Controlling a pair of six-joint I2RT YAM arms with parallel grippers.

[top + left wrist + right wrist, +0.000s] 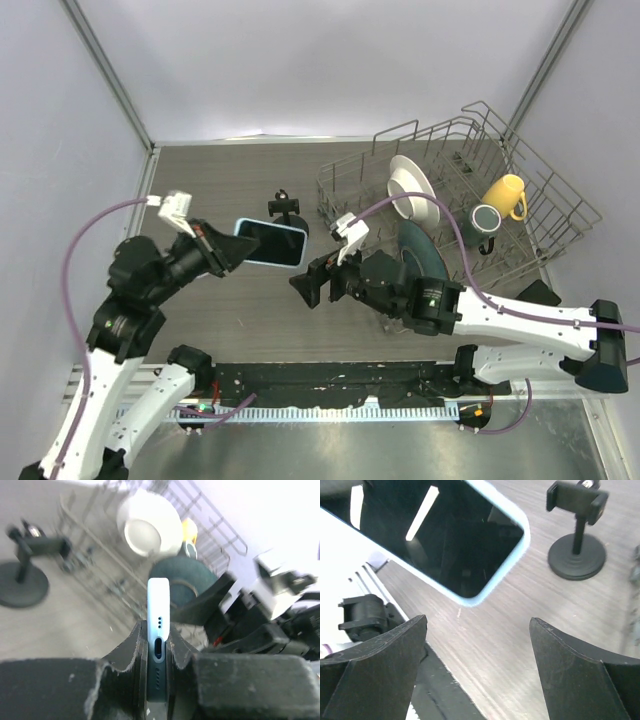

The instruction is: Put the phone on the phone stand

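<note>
pale blue phone (pixel 272 243) is pinched in the left claw (pixel 228 250), centre-left of frame. right claw (pixel 300 285) gapes wide, holding nothing.

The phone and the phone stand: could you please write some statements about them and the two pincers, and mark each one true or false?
1. The left pincer is shut on the phone. True.
2. The phone sits in the phone stand. False: the stand's clamp is empty, and the phone is held apart from it.
3. The right pincer is open and holds nothing. True.
4. The yellow mug stands on the table beside the phone stand. False: it is inside the dish rack.
</note>
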